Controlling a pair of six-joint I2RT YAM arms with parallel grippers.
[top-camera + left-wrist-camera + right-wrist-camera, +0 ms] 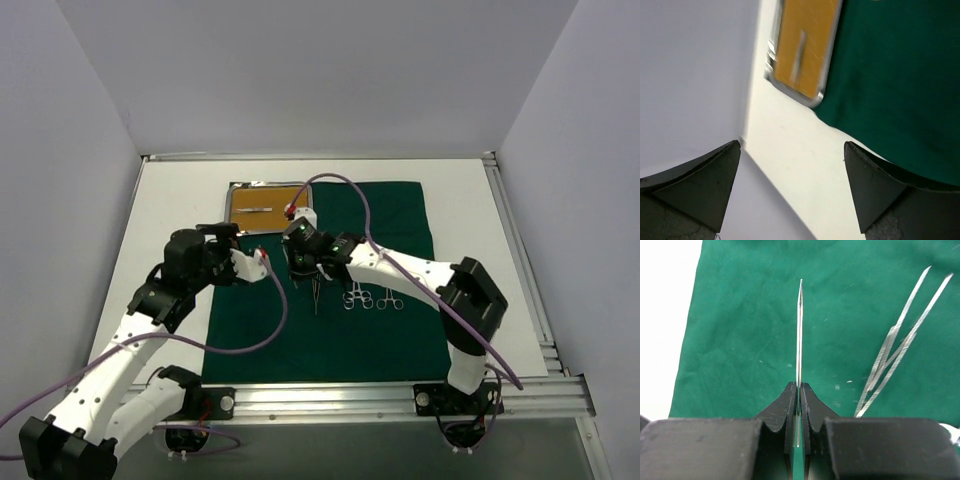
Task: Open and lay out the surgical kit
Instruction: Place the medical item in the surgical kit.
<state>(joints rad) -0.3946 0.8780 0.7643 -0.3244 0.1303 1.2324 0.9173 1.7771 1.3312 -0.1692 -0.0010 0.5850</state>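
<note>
1. Top view: I see the green cloth wrap (330, 340) spread flat on the white table (175, 200).
   - The steel tray (270, 224), orange-brown inside, sits at the cloth's far left corner. One thin pair of tray tweezers (255, 210) lies in it.
   - Three ring-handled clamps (372, 296) lie close together on the middle of the cloth, rings toward the arms.
   - The right gripper (308, 266) hangs over the cloth just this side of the tray and left of the clamps. Other tweezers (316, 295) on the cloth show as thin lines below it.
   - The left gripper (258, 262) is over the cloth's left part, near the right one but apart from it.

2. Left wrist view: my left claw's fingers (705, 185) stand spread wide with nothing between them.
   - Past them I see bare table (785, 150).
   - Beyond that is the tray (812, 45) with the tray tweezers (799, 55) inside, blurred.
   - The cloth (900, 75) runs along the tray's right side.

3. Right wrist view: the right gripper (799, 387) is pressed together, pinching the held tweezers (800, 325).
   - The tweezers stick straight out from the fingertips over the cloth (740, 340). I cannot tell whether the tip touches it.
   - Other tweezers (900, 345) lie to the right, crossing each other.
   - A strip of table (662, 315) shows on the left.
</note>
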